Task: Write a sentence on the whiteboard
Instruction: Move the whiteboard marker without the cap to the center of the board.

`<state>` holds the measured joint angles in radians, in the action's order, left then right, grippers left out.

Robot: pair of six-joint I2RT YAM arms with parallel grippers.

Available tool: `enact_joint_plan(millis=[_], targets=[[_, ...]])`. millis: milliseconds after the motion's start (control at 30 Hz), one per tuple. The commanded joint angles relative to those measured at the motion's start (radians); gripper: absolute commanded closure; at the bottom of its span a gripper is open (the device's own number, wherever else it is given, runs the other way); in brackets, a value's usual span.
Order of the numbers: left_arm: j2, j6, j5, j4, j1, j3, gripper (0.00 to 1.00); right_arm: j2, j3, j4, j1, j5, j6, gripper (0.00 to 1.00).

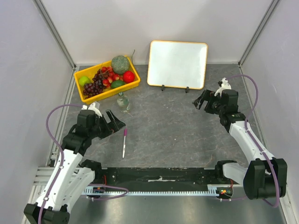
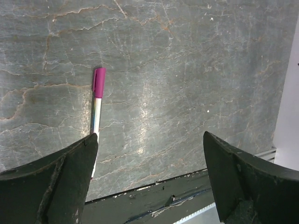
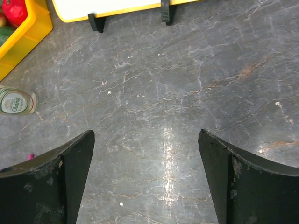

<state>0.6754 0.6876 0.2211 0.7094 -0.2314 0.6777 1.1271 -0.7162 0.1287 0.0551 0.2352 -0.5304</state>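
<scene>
The whiteboard [image 1: 177,64] leans against the back wall on two black feet, its face blank; no sentence shows on it. Its yellow lower edge [image 3: 117,10] runs along the top of the right wrist view. A marker [image 1: 124,142] with a pink cap lies on the grey table just right of my left gripper [image 1: 117,124]. In the left wrist view the marker [image 2: 96,105] runs under the left finger [image 2: 70,172]. My left gripper [image 2: 149,135] is open and empty. My right gripper [image 1: 201,100] hovers open below the board's right corner, and in its own wrist view the right gripper [image 3: 145,131] holds nothing.
A yellow tray [image 1: 82,94] of fruit sits at the back left, its corner [image 3: 28,32] also in the right wrist view. A small glass bottle [image 1: 123,101] stands just in front of it. A black rail [image 1: 159,175] lines the near edge. Walls close both sides.
</scene>
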Motion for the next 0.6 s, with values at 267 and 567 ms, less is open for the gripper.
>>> enact_joint_plan(millis=[267,567], targets=[[0.102,0.066,0.083,0.012,0.001,-0.079,0.05,0.01,-0.014,-0.005,0.046,0.116,0.03,0.02],[0.24,0.076,0.121,-0.134,0.001,-0.155,0.09,-0.003,0.041,-0.003,0.08,0.121,0.024,0.02]])
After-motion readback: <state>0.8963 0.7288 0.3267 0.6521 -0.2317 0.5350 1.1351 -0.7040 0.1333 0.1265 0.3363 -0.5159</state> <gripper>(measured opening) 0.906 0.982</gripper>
